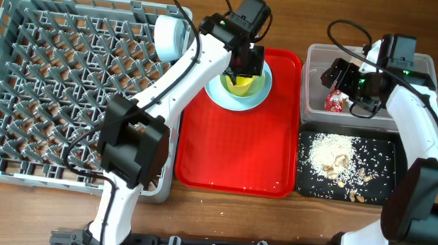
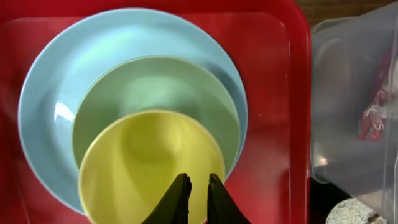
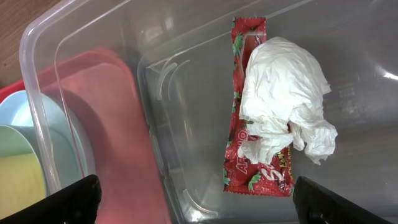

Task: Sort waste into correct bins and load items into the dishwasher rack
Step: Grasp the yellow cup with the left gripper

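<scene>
Left fingers (image 2: 179, 198) nearly together, thin gap, clamped on yellow cup's rim. Between tips: yellow cup (image 2: 143, 168), held over pale green bowl (image 2: 155, 87) on light blue plate (image 2: 50, 99). Cup likely light, stiff, slick: keep fingers closed, pinching wall at rim. Left arm reaches past rack (image 1: 51, 70), wrist pointing down. Right fingers (image 3: 68, 199) wide apart above clear tub (image 3: 149, 68) holding wrapper (image 3: 249, 31), tissue (image 3: 283, 81).
</scene>
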You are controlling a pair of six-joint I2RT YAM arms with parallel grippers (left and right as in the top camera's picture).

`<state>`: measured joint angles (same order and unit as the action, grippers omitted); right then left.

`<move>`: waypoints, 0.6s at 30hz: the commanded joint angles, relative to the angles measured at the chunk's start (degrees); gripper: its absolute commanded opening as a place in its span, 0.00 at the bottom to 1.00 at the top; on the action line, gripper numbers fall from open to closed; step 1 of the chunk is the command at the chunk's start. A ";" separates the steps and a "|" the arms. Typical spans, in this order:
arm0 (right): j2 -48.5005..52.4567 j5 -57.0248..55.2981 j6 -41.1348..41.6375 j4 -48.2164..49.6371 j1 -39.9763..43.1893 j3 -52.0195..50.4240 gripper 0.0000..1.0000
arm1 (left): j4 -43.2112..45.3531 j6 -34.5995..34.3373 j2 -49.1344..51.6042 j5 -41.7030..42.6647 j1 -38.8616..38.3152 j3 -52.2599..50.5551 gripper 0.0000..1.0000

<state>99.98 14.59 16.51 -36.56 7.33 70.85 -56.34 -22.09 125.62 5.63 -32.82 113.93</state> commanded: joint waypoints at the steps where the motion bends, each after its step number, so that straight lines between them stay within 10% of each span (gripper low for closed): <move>1: 0.33 0.52 0.17 0.11 0.15 0.07 1.00 | 0.70 0.87 1.27 -0.76 -0.85 0.35 0.15; 18: 0.33 0.52 0.17 0.11 0.15 0.07 1.00 | -0.07 0.70 -6.73 -13.00 -2.43 0.85 0.04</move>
<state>99.98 14.59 16.51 -36.56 7.33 70.85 -55.31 -21.54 129.38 -5.67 -36.38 113.97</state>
